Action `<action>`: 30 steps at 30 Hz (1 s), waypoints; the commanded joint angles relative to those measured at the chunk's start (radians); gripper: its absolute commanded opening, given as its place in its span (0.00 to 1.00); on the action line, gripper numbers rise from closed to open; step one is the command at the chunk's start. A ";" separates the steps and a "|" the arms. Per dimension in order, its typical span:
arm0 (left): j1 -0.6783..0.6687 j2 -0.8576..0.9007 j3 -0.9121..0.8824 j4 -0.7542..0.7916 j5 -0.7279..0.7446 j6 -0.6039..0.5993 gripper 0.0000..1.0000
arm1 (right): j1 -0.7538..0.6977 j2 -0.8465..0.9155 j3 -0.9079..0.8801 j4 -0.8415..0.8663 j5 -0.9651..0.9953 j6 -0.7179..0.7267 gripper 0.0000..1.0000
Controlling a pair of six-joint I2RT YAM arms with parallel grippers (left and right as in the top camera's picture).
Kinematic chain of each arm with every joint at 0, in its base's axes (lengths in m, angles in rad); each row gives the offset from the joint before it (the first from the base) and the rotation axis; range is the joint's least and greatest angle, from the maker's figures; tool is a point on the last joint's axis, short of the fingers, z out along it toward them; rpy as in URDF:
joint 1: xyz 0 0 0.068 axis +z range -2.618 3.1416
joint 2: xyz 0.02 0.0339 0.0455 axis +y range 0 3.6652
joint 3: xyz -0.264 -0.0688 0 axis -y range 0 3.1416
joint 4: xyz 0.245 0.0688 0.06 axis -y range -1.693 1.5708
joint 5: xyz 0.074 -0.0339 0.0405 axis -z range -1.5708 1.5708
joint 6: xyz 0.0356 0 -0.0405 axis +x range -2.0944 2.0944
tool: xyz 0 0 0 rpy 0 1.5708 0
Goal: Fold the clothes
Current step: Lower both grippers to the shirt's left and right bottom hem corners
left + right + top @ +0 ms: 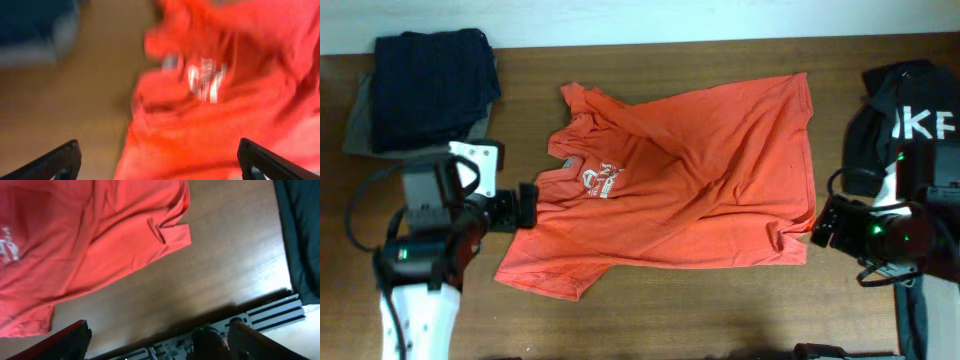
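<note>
Looking from overhead: orange T-shirt (690, 190) spread rumpled across the bench (720, 320), left fingers (527, 207) beside its lower sleeve, right fingers (820, 230) just off its hem corner. Left wrist: blurred, fingers wide apart, nothing between. Right wrist: likewise apart, empty. Probably soft, light, floppy; best pinched at hem corners and shoulders.

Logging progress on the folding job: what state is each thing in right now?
orange-red T-shirt: unfolded, spread out but wrinkled, logo side up.
left gripper: open, at the shirt's sleeve edge, holding nothing.
right gripper: open, empty, over bare table near the hem.
dark clothes pile: folded, stacked.
black garment: unfolded, bunched in a heap.
</note>
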 commanded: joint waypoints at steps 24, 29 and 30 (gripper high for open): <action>0.058 0.549 0.020 -0.283 -0.134 -0.182 0.99 | 0.005 0.047 -0.150 0.120 -0.005 0.014 0.93; 0.058 0.603 0.019 -0.263 -0.135 -0.182 0.99 | 0.005 0.048 -0.150 0.119 -0.005 0.015 0.93; 0.058 0.611 0.019 -0.259 -0.138 -0.182 0.99 | 0.005 0.048 -0.150 0.120 -0.005 0.015 0.93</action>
